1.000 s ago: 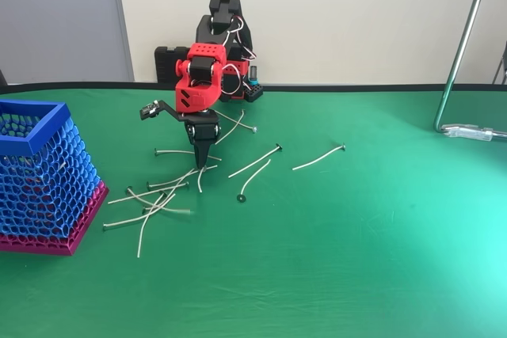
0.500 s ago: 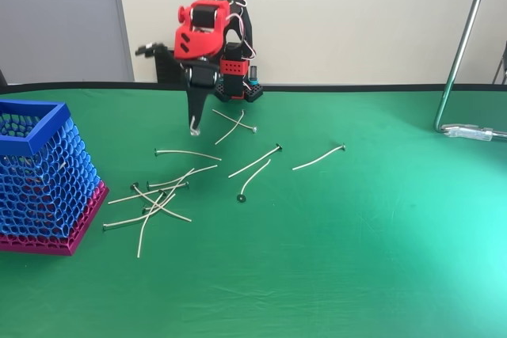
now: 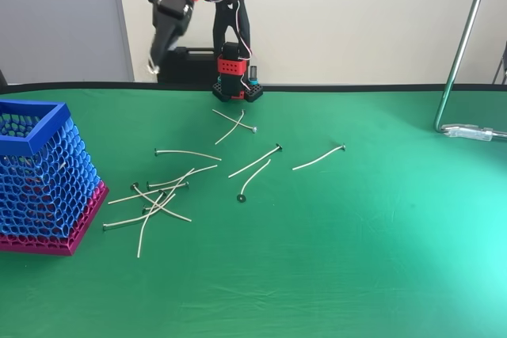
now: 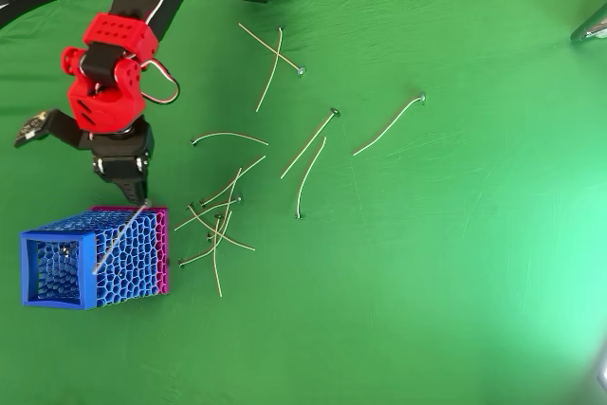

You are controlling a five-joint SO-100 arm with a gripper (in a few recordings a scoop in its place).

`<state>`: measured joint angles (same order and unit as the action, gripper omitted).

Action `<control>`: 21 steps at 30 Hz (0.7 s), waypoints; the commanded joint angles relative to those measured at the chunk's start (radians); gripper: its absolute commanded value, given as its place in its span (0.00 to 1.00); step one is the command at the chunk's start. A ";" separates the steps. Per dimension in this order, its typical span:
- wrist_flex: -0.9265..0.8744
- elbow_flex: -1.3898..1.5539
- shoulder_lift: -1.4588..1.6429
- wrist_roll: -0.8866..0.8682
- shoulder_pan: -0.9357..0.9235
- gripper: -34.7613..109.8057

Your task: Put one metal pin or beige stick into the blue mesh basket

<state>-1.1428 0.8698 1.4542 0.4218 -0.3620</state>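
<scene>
The blue mesh basket (image 3: 32, 138) stands at the left edge of the green table, with a magenta base band; in the overhead view the basket (image 4: 57, 236) lies at the lower left. My red gripper (image 3: 154, 62) hangs high in the air, behind and to the right of the basket, fingers pointing down. From above, the gripper (image 4: 134, 191) sits just beyond the basket's far corner, shut on one beige pin (image 4: 118, 236). That pin slants down over the basket's mesh side toward its opening. Several more pins (image 3: 162, 194) lie scattered on the cloth.
The arm's base (image 3: 235, 83) stands at the table's back edge. A metal pole (image 3: 461, 45) with a clamp foot (image 3: 474, 131) rises at the back right. Loose pins (image 4: 308, 144) spread across the middle; the right and front of the cloth are bare.
The gripper rose from the pile of pins with one pin in its fingers, then swung up and to the left toward the basket.
</scene>
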 commanded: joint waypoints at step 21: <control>0.075 -0.676 -0.480 0.046 -0.227 0.24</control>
<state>-1.1029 0.2807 0.9894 0.4602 -0.5737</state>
